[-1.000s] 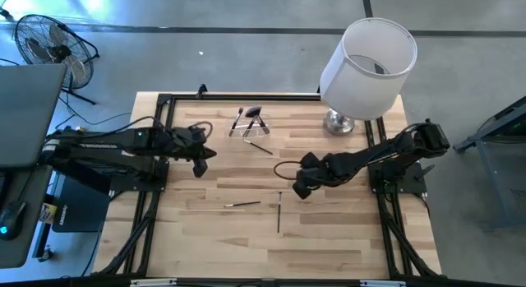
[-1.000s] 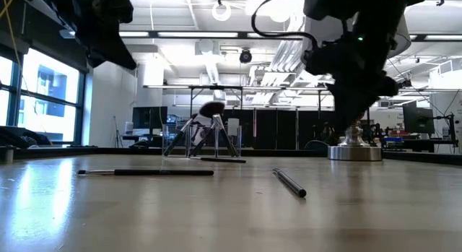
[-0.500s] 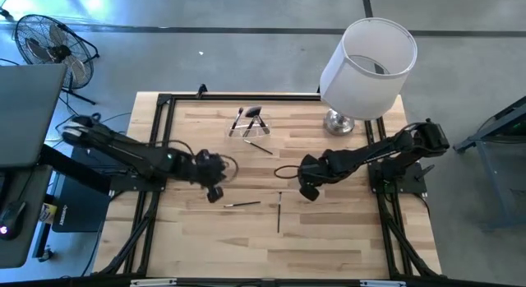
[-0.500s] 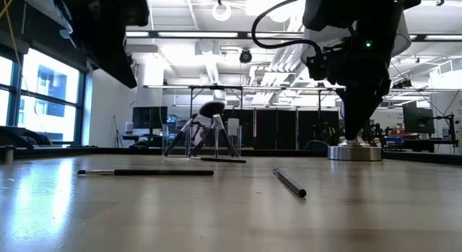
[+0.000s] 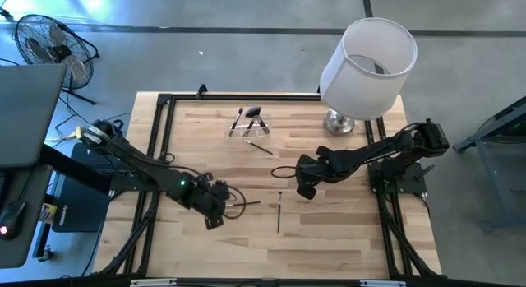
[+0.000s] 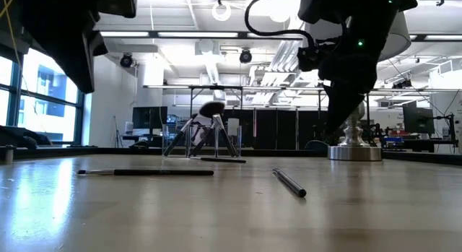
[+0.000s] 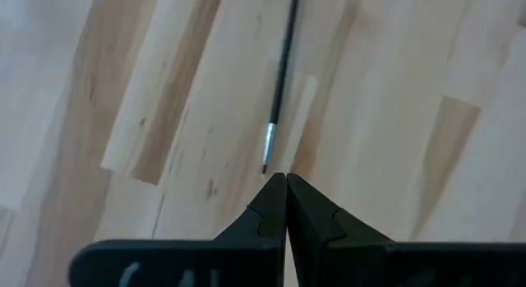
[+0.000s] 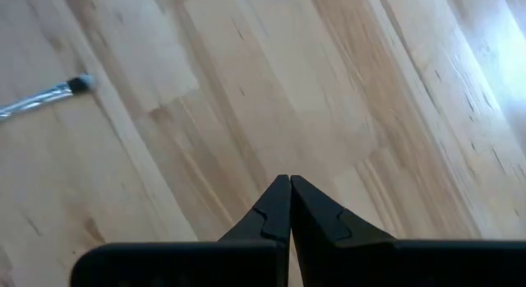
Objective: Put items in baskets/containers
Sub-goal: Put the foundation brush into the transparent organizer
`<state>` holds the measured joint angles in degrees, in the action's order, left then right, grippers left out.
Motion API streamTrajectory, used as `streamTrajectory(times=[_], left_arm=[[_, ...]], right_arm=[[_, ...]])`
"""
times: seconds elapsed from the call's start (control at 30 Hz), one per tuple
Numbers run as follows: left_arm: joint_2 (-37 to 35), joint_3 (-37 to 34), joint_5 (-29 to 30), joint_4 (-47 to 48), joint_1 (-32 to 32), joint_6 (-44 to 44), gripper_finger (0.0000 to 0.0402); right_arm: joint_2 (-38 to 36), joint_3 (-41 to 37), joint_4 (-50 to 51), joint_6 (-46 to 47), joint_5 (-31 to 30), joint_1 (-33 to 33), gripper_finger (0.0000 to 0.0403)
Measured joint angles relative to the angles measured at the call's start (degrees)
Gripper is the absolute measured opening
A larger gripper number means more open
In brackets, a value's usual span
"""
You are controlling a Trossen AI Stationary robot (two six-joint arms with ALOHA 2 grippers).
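Two slim brushes lie loose on the tabletop (image 5: 329, 238) in the lower middle of the high view: one brush (image 5: 243, 204) lying crosswise, and a second brush (image 5: 279, 215) just to its right, lying up and down the frame. A third brush (image 5: 258, 146) rests just below the clear holder (image 5: 249, 127), which stands in the upper middle of the frame with a few brushes, one with a fluffy dark head, already leaning in it, so the task is partly done.

Over the last second the left gripper (image 5: 215, 213) has swung from the left-centre of the frame, well apart from any brush, down to the near end of the crosswise brush. Its wrist view shows that brush's silver ferrule and tip right ahead of the fingertips (image 7: 275, 206), with the jaws closed together on nothing. My judgement is that it is lining up to pick this brush, and the jaws must open before it can.

The right gripper (image 5: 304, 189) has shifted only slightly, hovering in the centre right of the frame above the second brush, jaws likewise closed and empty; a brush end (image 8: 45, 95) shows in its wrist view
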<state>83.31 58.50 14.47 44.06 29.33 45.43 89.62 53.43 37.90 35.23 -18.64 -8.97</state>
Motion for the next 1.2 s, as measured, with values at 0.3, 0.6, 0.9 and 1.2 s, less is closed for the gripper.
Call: streamTrajectory(times=[0.3, 0.6, 0.9, 1.2], left_arm=[[0.22, -0.11, -2.27, -2.08, 0.35, -5.11, 0.0029], [0.22, -0.13, -0.09, -2.00, 0.36, -5.76, 0.0094], [4.45, -0.22, 1.21, -2.74, 0.31, -7.68, 0.0101], [12.80, -0.23, 0.10, -5.30, 0.29, -7.70, 0.0101]], right_arm=[[0.00, 0.00, -1.00, -0.82, 0.91, -0.69, 0.0003], [-0.02, 0.00, -3.87, -0.79, 1.01, -2.22, 0.0003], [-0.02, 0.00, -4.07, -1.10, 0.91, -2.40, 0.0006], [-0.04, -0.01, -4.20, -1.23, 1.18, -2.40, 0.0006]])
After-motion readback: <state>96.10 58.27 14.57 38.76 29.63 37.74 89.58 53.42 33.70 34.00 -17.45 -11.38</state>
